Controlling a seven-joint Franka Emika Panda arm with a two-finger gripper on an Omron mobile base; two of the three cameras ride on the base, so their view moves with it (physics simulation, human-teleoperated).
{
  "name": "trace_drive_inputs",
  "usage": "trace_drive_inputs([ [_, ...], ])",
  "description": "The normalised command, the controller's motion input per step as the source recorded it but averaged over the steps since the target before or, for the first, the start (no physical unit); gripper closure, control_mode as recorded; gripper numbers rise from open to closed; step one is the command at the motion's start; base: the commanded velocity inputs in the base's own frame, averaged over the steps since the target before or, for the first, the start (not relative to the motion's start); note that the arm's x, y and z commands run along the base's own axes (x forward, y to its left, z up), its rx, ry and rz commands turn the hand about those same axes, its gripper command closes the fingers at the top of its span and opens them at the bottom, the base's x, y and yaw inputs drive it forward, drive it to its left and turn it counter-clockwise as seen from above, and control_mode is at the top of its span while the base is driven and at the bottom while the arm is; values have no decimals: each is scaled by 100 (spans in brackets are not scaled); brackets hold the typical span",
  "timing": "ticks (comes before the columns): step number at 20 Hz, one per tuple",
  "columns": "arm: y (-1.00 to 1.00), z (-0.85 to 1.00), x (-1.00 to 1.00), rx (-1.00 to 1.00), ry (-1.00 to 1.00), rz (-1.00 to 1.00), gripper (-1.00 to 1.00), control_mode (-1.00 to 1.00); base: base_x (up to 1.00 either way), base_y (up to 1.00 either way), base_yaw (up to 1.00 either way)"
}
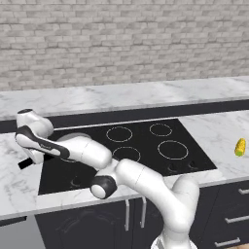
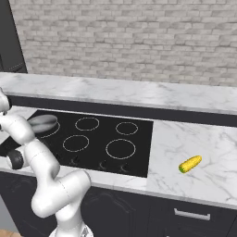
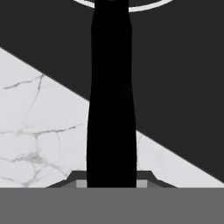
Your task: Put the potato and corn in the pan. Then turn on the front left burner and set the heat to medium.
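Your open room lies to the right: the marble counter [image 2: 185, 139] beside the black cooktop [image 2: 97, 139] carries nothing but the corn [image 2: 190, 164], which lies around the middle of the counter's depth, well apart from the arm. Along the back, a raised marble ledge and the brick wall close things in. The pan [image 2: 42, 122] sits at the cooktop's far left, over the back left ring, partly hidden by the arm. Your arm folds hard left, elbow low over the cooktop's front edge, wrist reaching past its left border. In the hand view the pan's black handle [image 3: 111, 96] runs straight up from between the fingers, crossing the edge where cooktop meets marble. The gripper [image 3: 111, 183] is clamped on the handle. You cannot tell where the potato is.
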Motion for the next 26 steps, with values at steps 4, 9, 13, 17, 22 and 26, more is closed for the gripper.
trace_drive_inputs([
  [4, 0, -7, 0, 1, 0, 0, 100, -100, 0, 0, 0],
  [9, 0, -6, 0, 1, 0, 0, -100, -100, 0, 0, 0],
  [13, 0, -5, 0, 1, 0, 0, -100, -100, 0, 0, 0],
  [17, 0, -1, 0, 1, 0, 0, -100, -100, 0, 0, 0],
  [22, 0, 0, 0, 0, 0, 0, -100, -100, 0, 0, 0],
  [26, 0, 26, -16, -4, -1, 0, -100, -100, 0, 0, 0],
])
